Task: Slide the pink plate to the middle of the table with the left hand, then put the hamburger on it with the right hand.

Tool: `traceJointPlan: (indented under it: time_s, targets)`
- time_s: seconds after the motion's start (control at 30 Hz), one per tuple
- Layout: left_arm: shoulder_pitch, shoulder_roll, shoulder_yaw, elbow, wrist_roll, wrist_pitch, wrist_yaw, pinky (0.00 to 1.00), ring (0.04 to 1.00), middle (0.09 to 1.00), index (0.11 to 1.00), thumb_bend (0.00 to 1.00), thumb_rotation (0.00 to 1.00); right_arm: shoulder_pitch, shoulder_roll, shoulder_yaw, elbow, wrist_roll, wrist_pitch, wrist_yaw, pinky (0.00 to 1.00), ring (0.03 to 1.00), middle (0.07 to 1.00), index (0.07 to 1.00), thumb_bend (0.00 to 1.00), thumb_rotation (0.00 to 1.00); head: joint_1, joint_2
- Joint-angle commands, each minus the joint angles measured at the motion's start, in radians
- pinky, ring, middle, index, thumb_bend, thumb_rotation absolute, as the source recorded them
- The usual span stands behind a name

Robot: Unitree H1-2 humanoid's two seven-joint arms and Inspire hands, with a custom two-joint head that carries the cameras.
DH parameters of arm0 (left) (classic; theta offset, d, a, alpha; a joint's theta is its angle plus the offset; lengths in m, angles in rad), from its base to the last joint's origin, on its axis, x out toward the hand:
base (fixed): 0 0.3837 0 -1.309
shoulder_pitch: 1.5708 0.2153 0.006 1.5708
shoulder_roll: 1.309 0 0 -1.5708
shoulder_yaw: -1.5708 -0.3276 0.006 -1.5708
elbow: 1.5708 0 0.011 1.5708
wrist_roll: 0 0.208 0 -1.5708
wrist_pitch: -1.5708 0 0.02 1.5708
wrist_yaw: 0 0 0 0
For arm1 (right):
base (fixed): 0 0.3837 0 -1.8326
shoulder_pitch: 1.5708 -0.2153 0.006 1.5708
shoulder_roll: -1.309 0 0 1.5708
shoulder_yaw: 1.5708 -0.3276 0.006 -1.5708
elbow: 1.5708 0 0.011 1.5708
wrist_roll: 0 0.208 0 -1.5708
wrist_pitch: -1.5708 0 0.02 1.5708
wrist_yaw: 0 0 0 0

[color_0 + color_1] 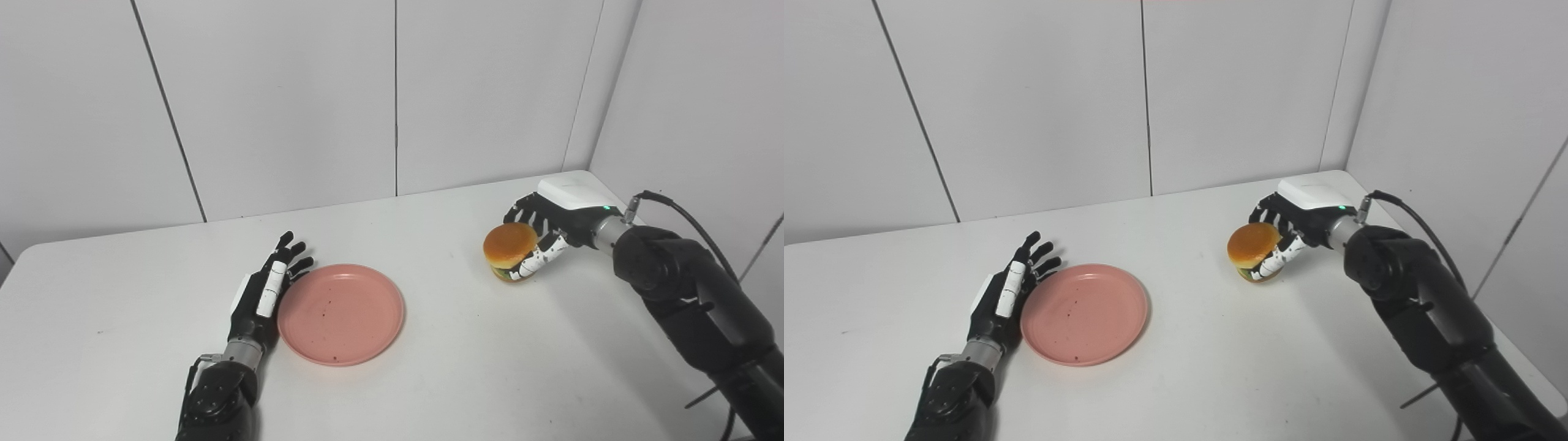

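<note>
We record the following items on the white surface (429, 380).

Item one: pink plate (341, 313), round, shallow, lying flat a little left of the middle of the surface. We see a few small dark specks on its face. Nothing lies on it.

Item two: left robot hand (264, 293), black with a white panel, set edge-on against the plate's left rim. We find its fingers straight and spread apart, pointing away from us toward the back wall (275, 104); it holds nothing. We cannot tell whether it touches the rim or stands just beside it.

Item three: hamburger (509, 250), orange-brown bun on top with a green layer showing beneath, at the right rear of the surface, well apart from the plate. We cannot tell whether it rests on the surface or sits slightly raised.

Item four: right robot hand (542, 236), black fingers with a white back plate and a small green light near the wrist. We note it closed around the hamburger, fingers curled behind and over the bun, thumb underneath at the near side.

Item five: black cable (689, 220) arching from the right wrist along the forearm.
</note>
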Motion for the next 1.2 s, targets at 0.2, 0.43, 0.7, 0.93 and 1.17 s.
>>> traceJointPlan:
  time_s: [0.2, 0.43, 0.7, 0.93, 1.17]
  targets:
    - [0.054, -0.021, -0.013, 0.021, 0.015, 0.003, 0.027, 0.83, 0.859, 0.927, 0.942, 0.83, 0.89, -0.097, 0.026, 0.004, -0.121, 0.009, 0.059, 0.045, 0.44, 0.519, 0.570, 0.614, 0.85, 0.35, 0.034, 0.003]
    - [0.058, -0.030, -0.020, 0.009, 0.022, 0.010, 0.043, 0.83, 0.851, 0.920, 0.943, 0.80, 0.88, -0.126, 0.093, 0.024, -0.147, 0.016, 0.096, 0.052, 0.44, 0.529, 0.584, 0.608, 0.85, 0.30, 0.074, 0.005]
    - [0.061, -0.039, -0.026, 0.003, 0.037, 0.011, 0.059, 0.82, 0.846, 0.922, 0.943, 0.80, 0.89, -0.143, 0.178, 0.042, -0.077, 0.043, 0.059, 0.006, 0.46, 0.547, 0.585, 0.605, 0.88, 0.36, 0.125, 0.001]
    - [0.059, -0.051, -0.034, 0.006, 0.043, 0.009, 0.078, 0.81, 0.849, 0.920, 0.939, 0.82, 0.89, -0.156, 0.255, 0.075, -0.045, 0.061, 0.060, -0.028, 0.60, 0.635, 0.634, 0.602, 0.91, 0.40, 0.159, -0.001]
    - [0.063, -0.060, -0.038, -0.002, 0.058, 0.018, 0.109, 0.80, 0.832, 0.904, 0.932, 0.83, 0.90, -0.166, 0.336, 0.109, 0.006, 0.075, 0.044, -0.063, 0.60, 0.599, 0.603, 0.601, 0.92, 0.39, 0.200, -0.002]
